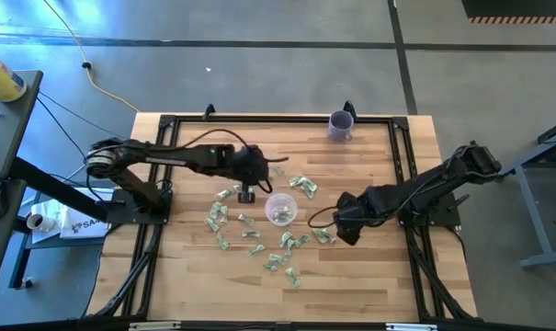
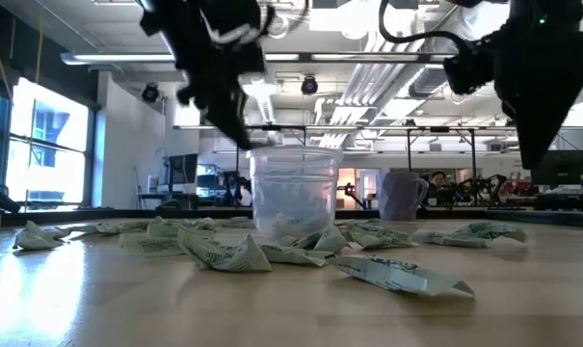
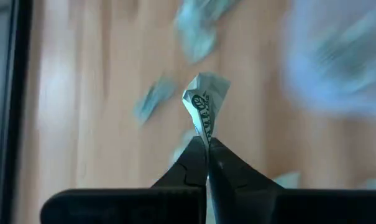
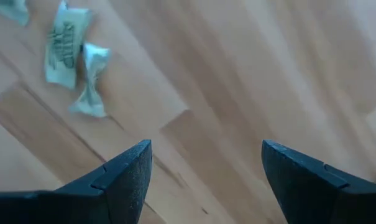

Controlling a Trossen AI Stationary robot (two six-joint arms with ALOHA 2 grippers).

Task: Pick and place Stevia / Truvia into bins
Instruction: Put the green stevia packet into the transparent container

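Note:
Many pale green and white Stevia packets (image 1: 276, 248) lie scattered on the wooden table around a clear plastic cup (image 1: 280, 210), which stands upright with a few packets inside (image 2: 294, 224). My left gripper (image 1: 247, 195) hovers just left of the cup, above the table, shut on one crinkled packet (image 3: 205, 99). My right gripper (image 1: 347, 230) hangs open to the right of the cup, pointing down over bare wood (image 4: 206, 155), with two loose packets (image 4: 66, 46) nearby. My left gripper pinches one end of the crinkled packet (image 3: 207, 132) between its two fingertips. The packet sticks out beyond the fingers, lifted clear of the table, and its free end is crumpled.
A purple cup (image 1: 341, 124) stands at the table's far edge, right of centre. A black frame (image 1: 259, 119) runs round the tabletop. Bare wood lies along the near edge and to the right of my right gripper.

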